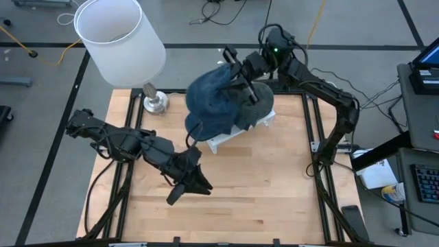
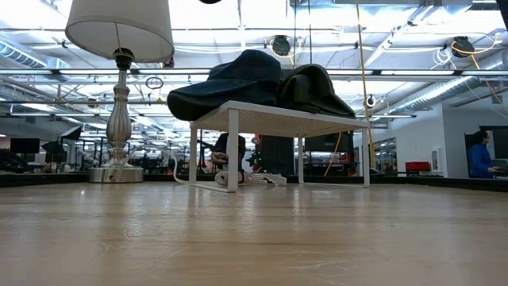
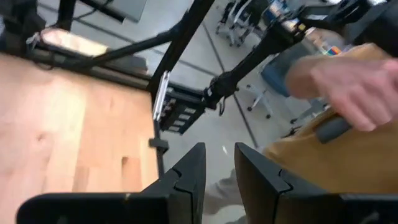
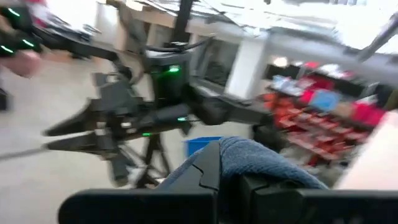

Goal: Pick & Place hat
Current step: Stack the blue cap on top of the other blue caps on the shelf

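The right gripper (image 1: 236, 74) is clenched on the blue hat (image 1: 214, 103), which is held above the white stand (image 1: 233, 137) at the far middle, beside a dark hat (image 1: 257, 103). Placing is in hand; next comes letting it go. The left gripper (image 1: 195, 184), slightly parted and empty, waits nearer.

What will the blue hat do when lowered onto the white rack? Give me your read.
Probably floppy: the blue hat sags above the white rack. Likely light. The right tool, shut on its cloth, may bunch it; the brim could drag the dark hat.
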`<action>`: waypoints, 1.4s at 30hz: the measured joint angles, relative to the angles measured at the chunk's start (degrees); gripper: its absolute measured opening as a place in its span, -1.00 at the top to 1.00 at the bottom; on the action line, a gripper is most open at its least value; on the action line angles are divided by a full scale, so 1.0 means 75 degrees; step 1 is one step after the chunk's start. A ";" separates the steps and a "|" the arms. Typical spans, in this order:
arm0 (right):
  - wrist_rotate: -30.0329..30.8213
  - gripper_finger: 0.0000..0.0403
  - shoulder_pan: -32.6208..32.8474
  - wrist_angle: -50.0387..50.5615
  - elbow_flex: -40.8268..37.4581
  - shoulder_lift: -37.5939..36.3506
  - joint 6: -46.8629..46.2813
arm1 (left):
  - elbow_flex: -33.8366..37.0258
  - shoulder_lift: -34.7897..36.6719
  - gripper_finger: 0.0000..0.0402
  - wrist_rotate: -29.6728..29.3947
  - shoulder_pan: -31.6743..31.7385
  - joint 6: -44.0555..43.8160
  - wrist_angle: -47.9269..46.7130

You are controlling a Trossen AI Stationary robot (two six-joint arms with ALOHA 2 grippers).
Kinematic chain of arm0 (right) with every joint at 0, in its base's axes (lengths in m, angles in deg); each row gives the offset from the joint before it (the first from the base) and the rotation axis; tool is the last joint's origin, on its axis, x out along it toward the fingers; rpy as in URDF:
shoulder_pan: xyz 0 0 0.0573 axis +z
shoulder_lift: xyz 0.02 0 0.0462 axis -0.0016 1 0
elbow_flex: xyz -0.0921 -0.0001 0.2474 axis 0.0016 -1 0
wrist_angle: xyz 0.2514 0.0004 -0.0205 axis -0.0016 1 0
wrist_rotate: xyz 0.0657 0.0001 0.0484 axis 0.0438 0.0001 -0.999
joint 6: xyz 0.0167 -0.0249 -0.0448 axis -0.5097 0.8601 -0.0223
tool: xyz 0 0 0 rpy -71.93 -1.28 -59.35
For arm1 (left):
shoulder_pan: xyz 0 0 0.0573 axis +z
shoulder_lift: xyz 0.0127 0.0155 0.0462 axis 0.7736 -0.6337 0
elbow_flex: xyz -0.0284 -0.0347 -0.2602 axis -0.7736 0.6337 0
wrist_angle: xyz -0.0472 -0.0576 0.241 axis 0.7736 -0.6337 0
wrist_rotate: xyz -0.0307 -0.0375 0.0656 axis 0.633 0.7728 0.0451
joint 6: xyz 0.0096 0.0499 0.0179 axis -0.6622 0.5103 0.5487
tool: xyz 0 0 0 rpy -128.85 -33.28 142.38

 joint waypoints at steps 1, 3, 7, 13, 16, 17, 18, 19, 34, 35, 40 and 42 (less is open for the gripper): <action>0.0127 1.00 0.0004 -0.0015 0.0000 0.0035 0.0194 | 0.0001 0.0000 0.56 -0.0018 -0.0003 0.0005 -0.0112; 0.0178 1.00 0.0006 0.0063 0.0000 0.0073 0.0459 | 0.0011 0.0061 0.56 -0.0211 -0.0013 0.0024 -0.0359; 0.0537 1.00 0.0020 0.0317 -0.0006 0.0205 0.0940 | 0.0005 0.0207 0.56 -0.0624 -0.0092 0.0545 -0.0383; 0.0229 1.00 -0.0062 0.0303 -0.0006 0.0541 0.0886 | 0.0009 0.0327 0.56 -0.0672 -0.0231 0.0973 -0.0540; 0.0113 1.00 -0.0108 0.0329 -0.0006 0.0738 0.0836 | 0.0006 0.0358 0.56 -0.0702 -0.0248 0.0965 -0.0659; 0.0115 1.00 -0.0105 0.0334 -0.0006 0.0822 0.0836 | 0.0006 0.0358 0.56 -0.0700 -0.0248 0.0962 -0.0757; 0.0106 1.00 -0.0104 0.0343 -0.0006 0.0905 0.0841 | 0.0006 0.0353 0.56 -0.0697 -0.0250 0.0947 -0.0841; 0.0039 1.00 -0.0102 0.0335 -0.0006 0.0985 0.0841 | 0.0006 0.0345 0.56 -0.0694 -0.0254 0.0917 -0.0913; -0.0235 1.00 -0.0075 0.1711 -0.0391 0.1722 0.1324 | 0.0006 0.0350 0.56 -0.0544 -0.0248 0.0711 -0.1352; -0.0228 1.00 -0.0101 0.1930 -0.0409 0.1722 0.1415 | 0.0006 0.0350 0.56 -0.0499 -0.0248 0.0711 -0.1355; 0.0239 1.00 -0.0209 0.2552 -0.0423 0.1591 0.1783 | 0.0006 0.0350 0.56 -0.0466 -0.0249 0.0711 -0.1495; 0.0402 1.00 -0.0254 0.2708 -0.0423 0.1440 0.1894 | 0.0006 0.0350 0.56 -0.0464 -0.0248 0.0711 -0.1562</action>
